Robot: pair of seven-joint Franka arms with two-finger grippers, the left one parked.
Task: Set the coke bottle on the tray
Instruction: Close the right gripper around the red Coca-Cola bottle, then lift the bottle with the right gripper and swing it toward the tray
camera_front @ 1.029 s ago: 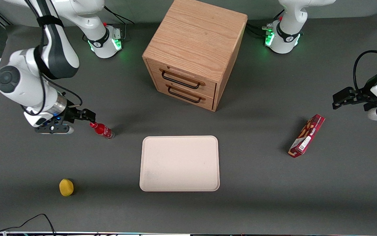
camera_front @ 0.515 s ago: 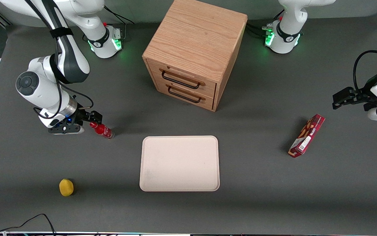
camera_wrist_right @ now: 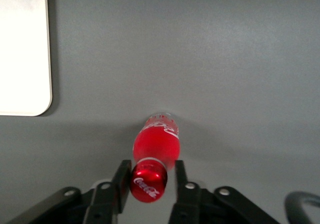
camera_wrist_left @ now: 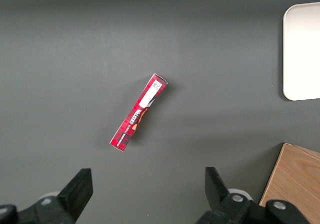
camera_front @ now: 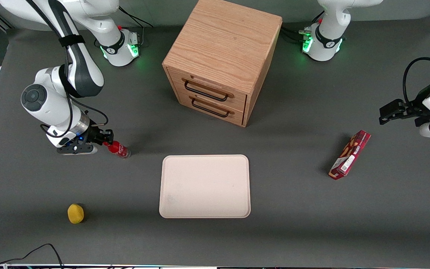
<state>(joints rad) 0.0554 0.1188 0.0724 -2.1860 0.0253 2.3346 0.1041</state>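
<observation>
The end effector sits at the cap end of the bottle, low over the surface toward the working arm's end. In the wrist view the two fingers stand either side of the red cap, still closing, with a gap visible at the right-hand finger; contact on both sides is not yet made. The bottle stands on the surface, apart from the tray, with its label and clear base below the fingers. The tray lies nearer the front camera than the cabinet and carries nothing. A lemon lies well apart, nearer the camera; a snack box lies toward the parked arm's end; neither is on the likely path. Assessment: the step in hand is the grasp, and transport has not begun. Principal risk: the hold is on the cap only, high above the bottle's weight, so the body may swing or pivot between the fingers when lifted, and a smooth round cap may slip out under a fast move. Secondary risk: if the fingers close off-centre, the bottle may be pushed over and roll away. At release, a swinging or tilted bottle set on the tray's flat floor may topple, or catch the low rim if carried too low.
</observation>
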